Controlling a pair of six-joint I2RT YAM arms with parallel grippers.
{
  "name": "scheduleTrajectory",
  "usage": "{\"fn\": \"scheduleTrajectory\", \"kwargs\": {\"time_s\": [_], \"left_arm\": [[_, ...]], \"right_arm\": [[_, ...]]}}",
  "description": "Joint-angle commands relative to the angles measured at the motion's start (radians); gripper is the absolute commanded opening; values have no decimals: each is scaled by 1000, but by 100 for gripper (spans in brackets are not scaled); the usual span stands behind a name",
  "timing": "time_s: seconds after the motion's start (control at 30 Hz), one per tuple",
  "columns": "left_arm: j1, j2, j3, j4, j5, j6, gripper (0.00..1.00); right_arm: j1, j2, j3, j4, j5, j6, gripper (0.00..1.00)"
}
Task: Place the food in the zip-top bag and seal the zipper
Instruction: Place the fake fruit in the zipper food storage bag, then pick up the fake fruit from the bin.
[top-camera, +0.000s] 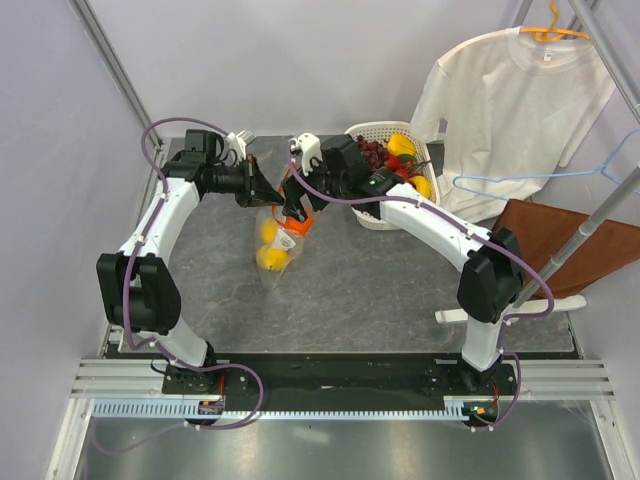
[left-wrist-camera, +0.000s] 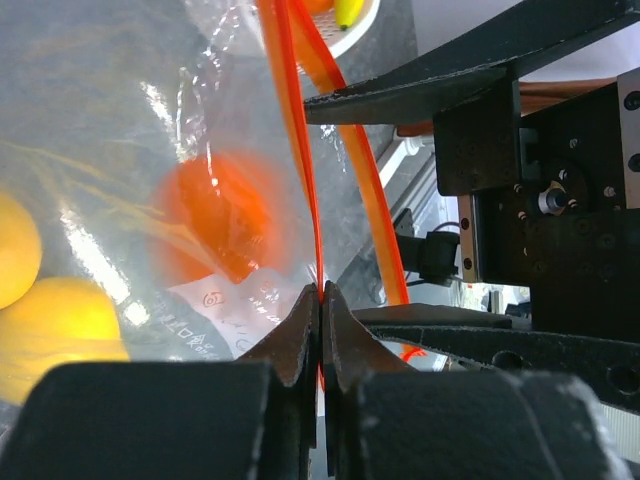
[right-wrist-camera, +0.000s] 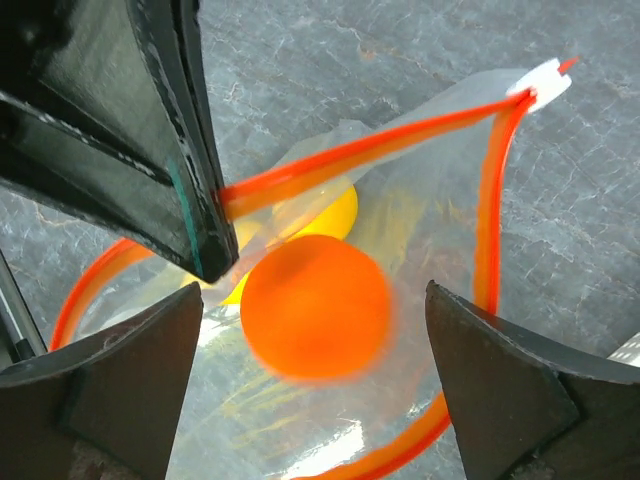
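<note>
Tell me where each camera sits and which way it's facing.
Top external: above, behind the bases, looking down on the grey table; left arm and right arm show.
Left wrist: beside the clear crinkly zip-top bag, facing its side; left gripper shut on the orange-red zipper strip.
Right wrist: above the bag's mouth, looking in; open right gripper frames a round orange toy fruit.
Both wrist views share that fruit.

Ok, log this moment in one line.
left gripper: shut on zipper | right gripper: open over orange fruit in bag mouth | yellow fruits inside
</note>
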Motion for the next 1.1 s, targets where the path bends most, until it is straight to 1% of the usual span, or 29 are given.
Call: {"fn": "scheduleTrajectory", "kwargs": {"time_s": [0.0, 0.13, 0.2, 0.23, 0.27, 0.3, 0.33, 0.43, 0.47, 0.53, 0.57, 0.63, 0.77, 0.83, 0.97, 1.07], "left_arm": [[-5, -15, 42, 54, 55, -13, 2], [-3, 1, 48, 105, 20, -49, 2], [-3, 24, 78, 116, 16, -81, 2], [-3, 31, 94, 117, 19, -82, 2], [-5, 46, 118, 116, 18, -75, 2], [-5, 54, 130, 119, 15, -69, 2], [-5, 66, 141, 119, 7, -64, 2], [-3, 103, 184, 110, 7, -64, 2], [-5, 109, 195, 103, 6, -62, 2], [-3, 124, 203, 99, -4, -56, 2], [-2, 129, 204, 93, -5, -50, 2], [-2, 143, 206, 79, -8, -41, 2], [3, 166, 230, 42, -22, -9, 2], [6, 176, 238, 28, -22, -7, 2], [15, 176, 230, 25, -22, -3, 2], [18, 175, 215, 24, -22, -1, 2]], "right_arm": [[-2, -86, 71, 39, 23, -18, 98], [-62, -117, 92, 42, -6, -3, 98], [-146, -107, 100, 45, -14, 39, 98], [-180, -94, 114, 42, -21, 51, 98], [-247, -61, 129, 24, -20, 65, 98], [-277, -42, 146, 7, -15, 68, 98], [-321, -21, 182, -9, 6, 47, 98], [-377, 42, 217, -61, 77, -50, 98], [-383, 73, 221, -75, 133, -70, 98], [-398, 111, 253, -84, 186, -108, 98], [-403, 154, 267, -98, 237, -119, 98], [-404, 191, 295, -95, 278, -130, 98], [-406, 275, 325, -105, 281, -167, 97], [-406, 292, 333, -119, 273, -197, 98], [-406, 337, 333, -124, 281, -253, 98], [-406, 387, 368, -119, 304, -254, 98]]}}
